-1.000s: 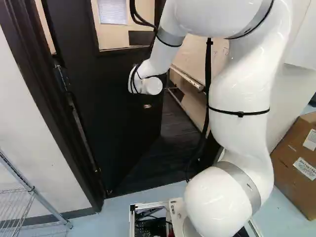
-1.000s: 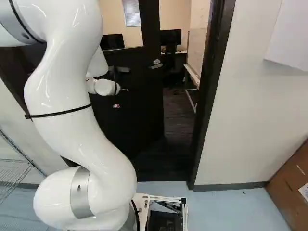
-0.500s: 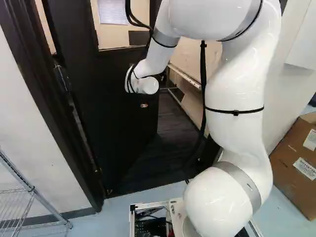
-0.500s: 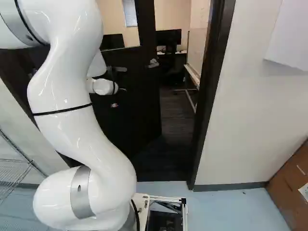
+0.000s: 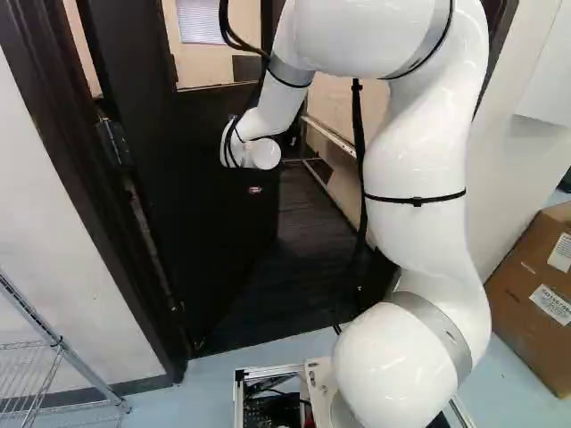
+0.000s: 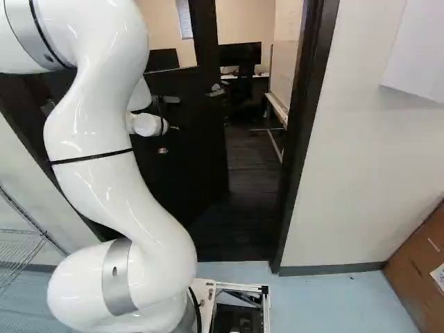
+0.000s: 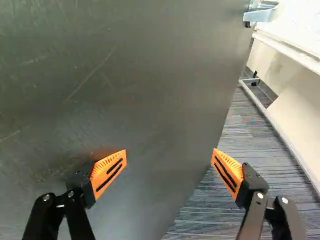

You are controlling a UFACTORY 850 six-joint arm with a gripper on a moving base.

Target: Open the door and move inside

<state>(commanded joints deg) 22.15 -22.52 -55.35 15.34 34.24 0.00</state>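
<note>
Door (image 5: 210, 214): ajar, swung into the far room; hinged at the robot's left, passage at the robot's right.
Gripper (image 7: 169, 156): fingers spread wide and released, nothing grasped; contact with the door cannot be confirmed.
Door relative to fingers: panel face directly ahead; one finger stands over the face, the other at the free edge with carpet (image 7: 220, 212) behind it.
Long axis: door upright; in the wrist view its free edge slants past the second fingertip, then through the space between the fingers.
Lever handle (image 7: 260, 14): near the free edge, ahead of the gripper and well apart from both fingers.
Arm (image 5: 415, 169): single unit, reaching ahead to the door.
Base (image 6: 267, 312): on the near side of the doorway (image 6: 253, 159).
Step in hand (judged): pushing the door wider; base entry remains to be done.
Next move (judged): press on the face side of the free edge, away from the base.
Caution (judged): contact too near the edge may let the outer finger slip past it.
</note>
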